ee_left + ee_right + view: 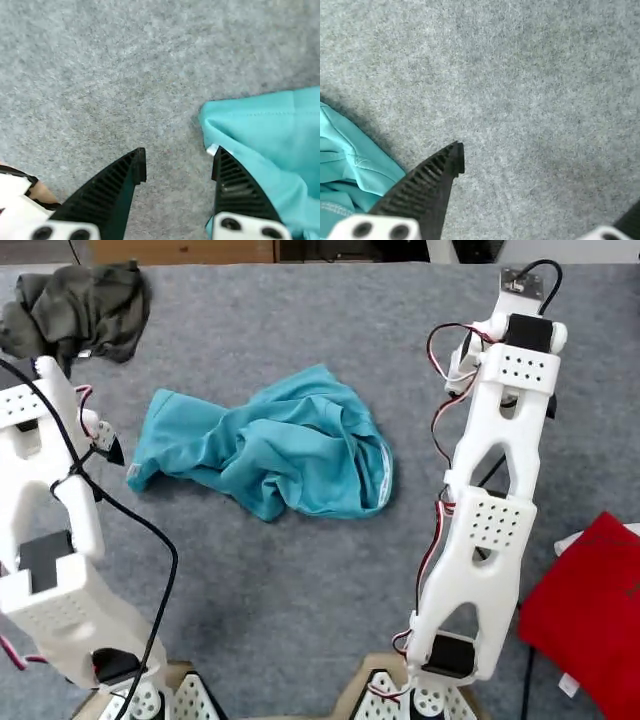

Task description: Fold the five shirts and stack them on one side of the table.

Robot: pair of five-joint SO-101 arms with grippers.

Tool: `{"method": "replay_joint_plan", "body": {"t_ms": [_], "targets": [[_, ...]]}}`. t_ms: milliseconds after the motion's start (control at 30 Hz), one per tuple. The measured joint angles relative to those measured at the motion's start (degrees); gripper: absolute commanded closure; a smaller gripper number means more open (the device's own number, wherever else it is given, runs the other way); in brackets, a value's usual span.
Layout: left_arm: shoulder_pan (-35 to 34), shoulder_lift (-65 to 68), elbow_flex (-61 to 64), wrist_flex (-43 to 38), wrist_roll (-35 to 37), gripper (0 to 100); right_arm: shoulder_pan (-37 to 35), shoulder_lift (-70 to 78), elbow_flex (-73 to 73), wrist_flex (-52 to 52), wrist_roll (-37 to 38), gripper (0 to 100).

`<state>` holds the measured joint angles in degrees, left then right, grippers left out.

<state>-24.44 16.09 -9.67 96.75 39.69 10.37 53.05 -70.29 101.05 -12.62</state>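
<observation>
Teal shirt (280, 455): crumpled and unfolded at the middle of the grey felt table (300, 620), between the two arms; judged the item in hand, lying where both can reach it. Left gripper (180, 160): fingers apart, holding nothing, low over the felt, one finger just beside the shirt's hem corner, apparently lined up to pinch that edge for spreading. Right gripper (545, 182): fingers wide apart, empty, over bare felt near the shirt's other side. Olive shirt (80, 305): bunched at the far corner on the left arm's side, awaiting its turn. Red shirt (590, 605): lying flatter at the table edge beside the right arm, probably the start of the stack.
</observation>
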Motion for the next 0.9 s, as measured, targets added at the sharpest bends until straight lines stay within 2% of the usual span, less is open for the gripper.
{"method": "replay_joint_plan", "body": {"t_ms": [200, 400, 700, 900], "targets": [[0.79, 9.49, -0.44, 0.00, 3.08, 77, -0.09, 0.00, 0.00, 0.00, 0.00, 48.6], [0.79, 16.97, -6.15, 0.00, 5.10, 78, -0.35, 0.00, 0.00, 0.00, 0.00, 48.6], [0.79, 18.11, -15.12, 2.46, 8.09, 77, -0.35, 0.00, 0.00, 0.00, 0.00, 48.6], [0.79, 18.11, -16.70, 3.08, 9.23, 77, -0.26, 0.00, 0.00, 0.00, 0.00, 48.6]]}}
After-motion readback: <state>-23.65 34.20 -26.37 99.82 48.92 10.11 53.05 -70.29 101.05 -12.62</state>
